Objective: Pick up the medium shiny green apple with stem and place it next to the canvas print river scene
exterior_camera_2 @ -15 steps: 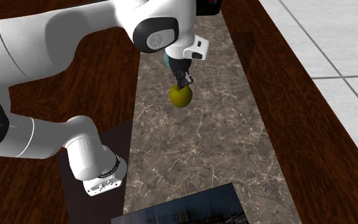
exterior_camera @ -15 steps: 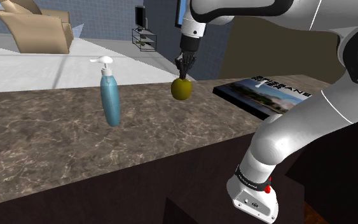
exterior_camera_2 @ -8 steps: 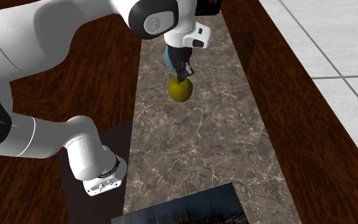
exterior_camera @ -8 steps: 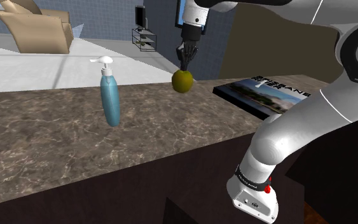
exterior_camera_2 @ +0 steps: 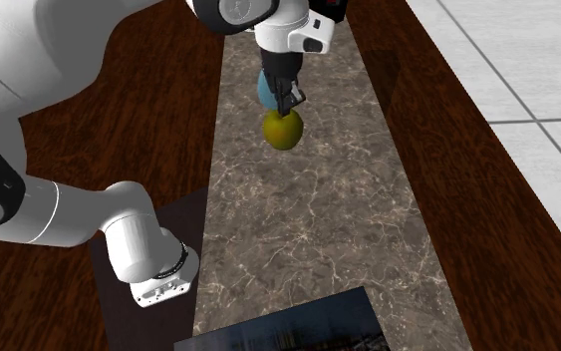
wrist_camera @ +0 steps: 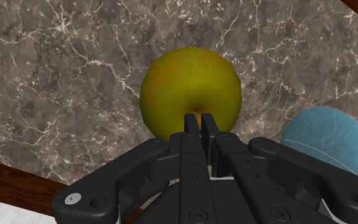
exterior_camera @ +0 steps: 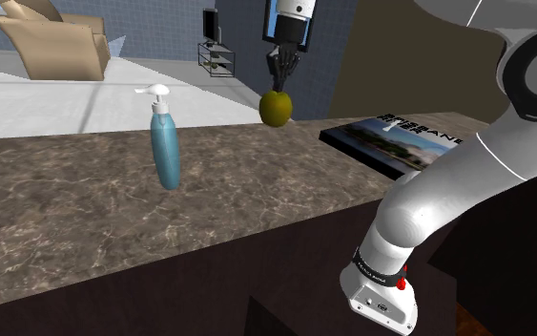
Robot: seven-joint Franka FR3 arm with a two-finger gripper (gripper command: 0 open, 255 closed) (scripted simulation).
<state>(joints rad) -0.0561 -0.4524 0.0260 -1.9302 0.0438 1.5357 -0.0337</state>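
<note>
The apple (exterior_camera: 275, 108) has been raised higher above the counter (exterior_camera: 66, 220), clamped at its stem by the end effector (exterior_camera: 280, 87); placement beside the print (exterior_camera: 404, 143) remains.

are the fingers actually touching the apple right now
Touching. The wrist view shows the two black fingers pinched close together on the top of the yellow-green apple, with no gap between them and it.
</note>
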